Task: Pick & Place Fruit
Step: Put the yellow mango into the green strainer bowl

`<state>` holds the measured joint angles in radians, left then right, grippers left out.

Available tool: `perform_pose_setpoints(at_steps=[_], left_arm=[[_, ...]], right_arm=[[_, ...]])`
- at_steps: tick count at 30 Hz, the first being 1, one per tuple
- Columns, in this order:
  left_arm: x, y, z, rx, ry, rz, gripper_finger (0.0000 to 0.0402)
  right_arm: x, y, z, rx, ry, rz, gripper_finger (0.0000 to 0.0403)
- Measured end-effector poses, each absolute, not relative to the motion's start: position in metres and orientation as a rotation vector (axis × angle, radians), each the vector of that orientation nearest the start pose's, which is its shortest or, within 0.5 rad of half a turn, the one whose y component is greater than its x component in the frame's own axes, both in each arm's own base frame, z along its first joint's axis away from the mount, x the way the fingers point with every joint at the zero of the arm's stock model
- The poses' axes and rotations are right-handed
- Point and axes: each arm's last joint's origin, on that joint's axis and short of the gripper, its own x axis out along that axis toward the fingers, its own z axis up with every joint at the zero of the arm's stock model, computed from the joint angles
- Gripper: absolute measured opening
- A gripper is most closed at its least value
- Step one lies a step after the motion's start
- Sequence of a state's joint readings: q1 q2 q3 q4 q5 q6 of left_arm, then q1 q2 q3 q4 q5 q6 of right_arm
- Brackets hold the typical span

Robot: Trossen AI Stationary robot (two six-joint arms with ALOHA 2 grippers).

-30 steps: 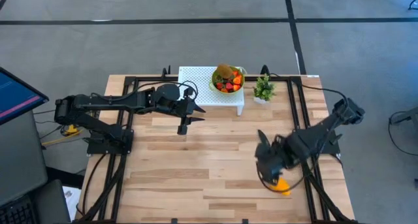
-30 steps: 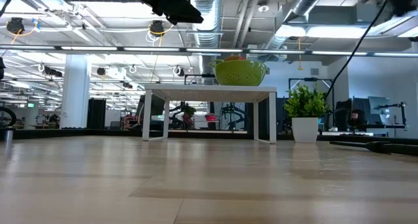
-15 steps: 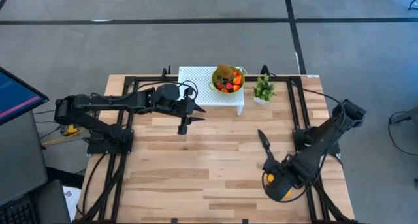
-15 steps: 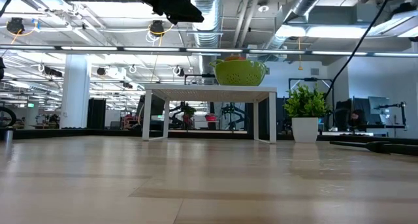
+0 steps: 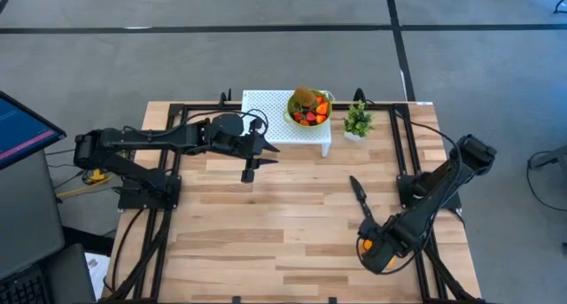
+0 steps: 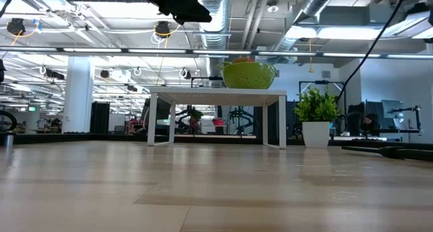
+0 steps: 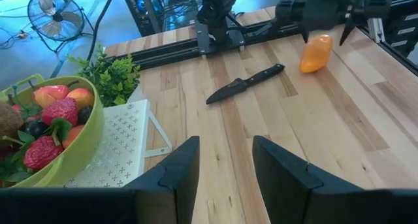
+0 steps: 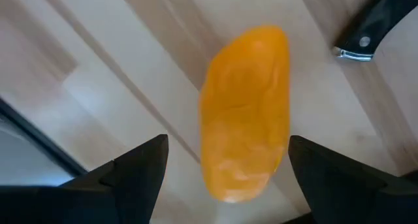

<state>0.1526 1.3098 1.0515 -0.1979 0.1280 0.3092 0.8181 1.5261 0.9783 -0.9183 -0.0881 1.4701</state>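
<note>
While the right gripper (image 5: 370, 247) hangs over it, mango (image 8: 245, 113): lies on the table (image 5: 266, 215) between wide-open fingers, untouched
Knife (image 5: 358, 193): just beside mango
Left gripper (image 5: 249, 173): partly open, empty, near green bowl (image 5: 307, 109) of fruit

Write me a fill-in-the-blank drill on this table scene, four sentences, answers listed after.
1. The right gripper hangs open over the ______-coloured mango.
2. The green bowl of fruit stands on a small ______ stand.
3. The black ______ lies on the table near the mango.
4. The potted plant stands beside the stand, on the ______ arm's side.

Answers: orange; white; knife; right
</note>
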Motion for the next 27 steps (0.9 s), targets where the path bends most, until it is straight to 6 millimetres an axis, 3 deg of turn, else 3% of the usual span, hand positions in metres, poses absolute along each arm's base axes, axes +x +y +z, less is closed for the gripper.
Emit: perform_pose_setpoints(at_steps=[12, 16, 27], left_arm=[[0.288, 0.04, 0.312, 0.24, 0.449, -0.046, 0.0135], [0.288, 0.041, 0.312, 0.24, 0.451, -0.046, 0.0135], [0.288, 0.04, 0.312, 0.24, 0.451, -0.046, 0.0135]], right_arm=[[0.163, 0.179, 0.152, 0.657, 1.556, -0.409, 0.0311], [0.156, 0.175, 0.138, 0.704, 1.63, -0.388, 0.0311], [0.153, 0.175, 0.136, 0.707, 1.673, -0.371, 0.031]])
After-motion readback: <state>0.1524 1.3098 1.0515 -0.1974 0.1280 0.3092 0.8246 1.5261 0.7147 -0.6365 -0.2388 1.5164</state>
